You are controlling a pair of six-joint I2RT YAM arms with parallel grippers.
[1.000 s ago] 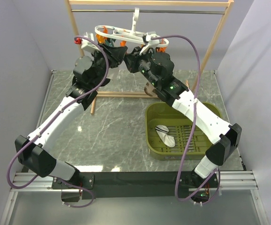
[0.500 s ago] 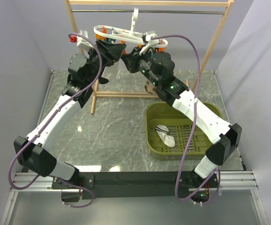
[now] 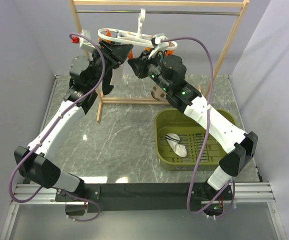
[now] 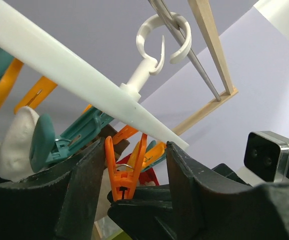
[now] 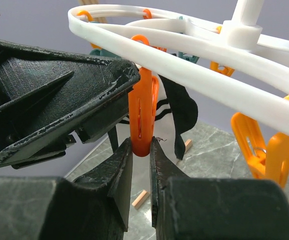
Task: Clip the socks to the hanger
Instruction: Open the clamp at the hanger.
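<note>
Right pincer (image 5: 140,148) pinches the lower end of an orange clip (image 5: 141,105) on the light, free-hanging white hanger (image 5: 204,75), left pincer (image 4: 137,156) spread about that same clip; one limp, light white sock (image 3: 177,145) lies in the green tray (image 3: 160,137) on the bench (image 3: 119,135), probably best taken by its cuff.

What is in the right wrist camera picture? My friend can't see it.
The right end effector pinches the bottom of an orange plastic clip hanging from the white plastic oval hanger. The left arm's black end effector fills the left side, right beside that clip, and black cloth hangs behind, above a grey marble table.
</note>
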